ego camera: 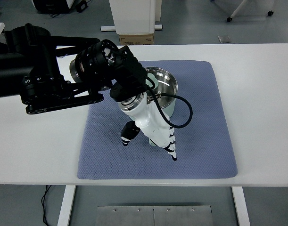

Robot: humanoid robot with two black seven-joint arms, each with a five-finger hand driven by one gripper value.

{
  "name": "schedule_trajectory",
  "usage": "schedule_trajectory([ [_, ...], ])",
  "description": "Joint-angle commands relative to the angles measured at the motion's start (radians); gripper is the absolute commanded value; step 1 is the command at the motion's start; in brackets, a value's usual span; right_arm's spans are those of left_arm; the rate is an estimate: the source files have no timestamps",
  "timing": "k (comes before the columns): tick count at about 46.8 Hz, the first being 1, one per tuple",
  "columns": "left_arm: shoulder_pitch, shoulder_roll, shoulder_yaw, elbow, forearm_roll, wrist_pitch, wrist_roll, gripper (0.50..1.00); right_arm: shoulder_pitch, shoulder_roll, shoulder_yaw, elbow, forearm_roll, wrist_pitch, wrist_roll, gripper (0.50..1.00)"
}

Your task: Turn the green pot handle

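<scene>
The pale green pot (166, 100) with a shiny steel inside (160, 80) stands on the blue-grey mat (205, 117), toward its far middle. Its handle points toward the near edge and is almost wholly hidden under my left hand (149, 148); only a sliver of the green handle (154, 141) shows. The hand is white with black-tipped fingers (171, 147) and hangs palm-down over the handle. Its thumb (128, 133) is on the handle's left, the other fingers stretch straight along its right. I cannot see any finger wrapped around the handle.
The mat lies in the middle of the white table (261, 94). A black cable (187, 110) loops from the wrist out over the pot's right side. The bulky black forearm (54, 80) covers the table's left part. A cardboard box (136, 38) sits behind the far edge.
</scene>
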Motion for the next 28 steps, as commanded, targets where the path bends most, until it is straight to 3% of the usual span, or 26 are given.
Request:
schedule_trajectory([
  [1,-0.003,-0.003,0.012,0.0,0.002,0.0,0.0,1.0,0.0,0.0,0.0,0.0,0.0,0.0,0.0,1.0],
  [28,-0.038,-0.003,0.066,0.0,0.071,0.0,0.0,1.0,0.0,0.0,0.0,0.0,0.0,0.0,0.0,1.0],
])
